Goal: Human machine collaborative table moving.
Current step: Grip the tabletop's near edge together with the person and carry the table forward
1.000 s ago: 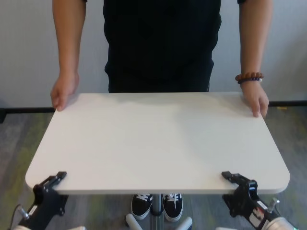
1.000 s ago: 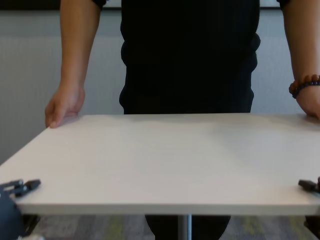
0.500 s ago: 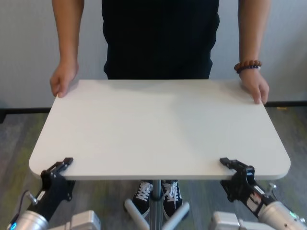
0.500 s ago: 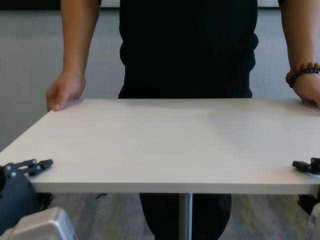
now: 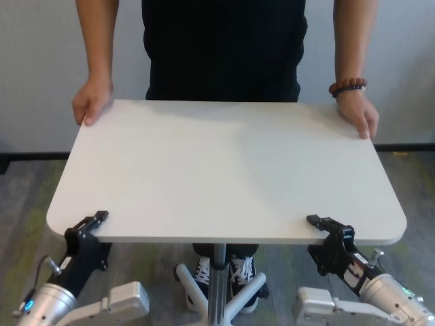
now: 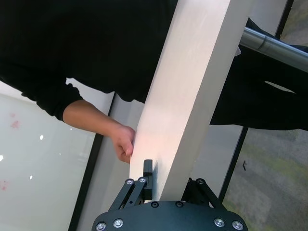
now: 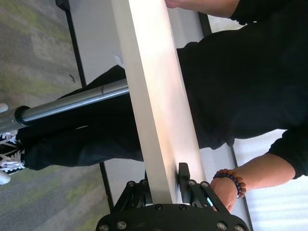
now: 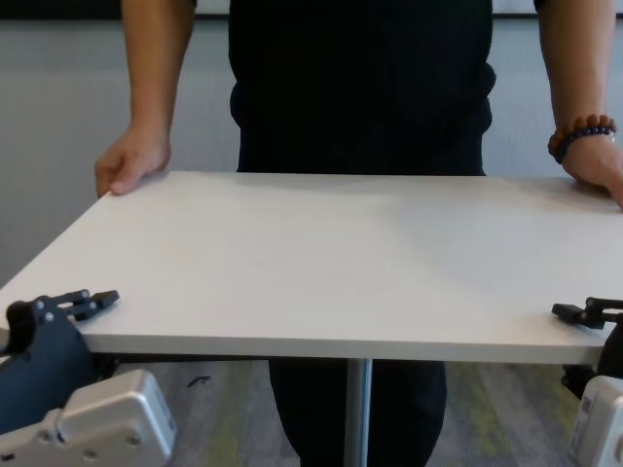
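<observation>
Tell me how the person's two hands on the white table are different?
The hand beside the robot's right arm wears a brown beaded bracelet; the hand beside its left arm has a bare wrist. That hand curls round its far corner; the bracelet one lies flatter. Both hold the table's far edge.

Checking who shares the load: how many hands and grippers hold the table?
4. Left gripper and right gripper clamp the table's near edge; the person's hands grip the far corners.

Grey-green patterned carpet (image 5: 20,197) covers the floor; a pale wall (image 5: 41,61) with dark baseboard (image 5: 34,155) stands behind.
</observation>
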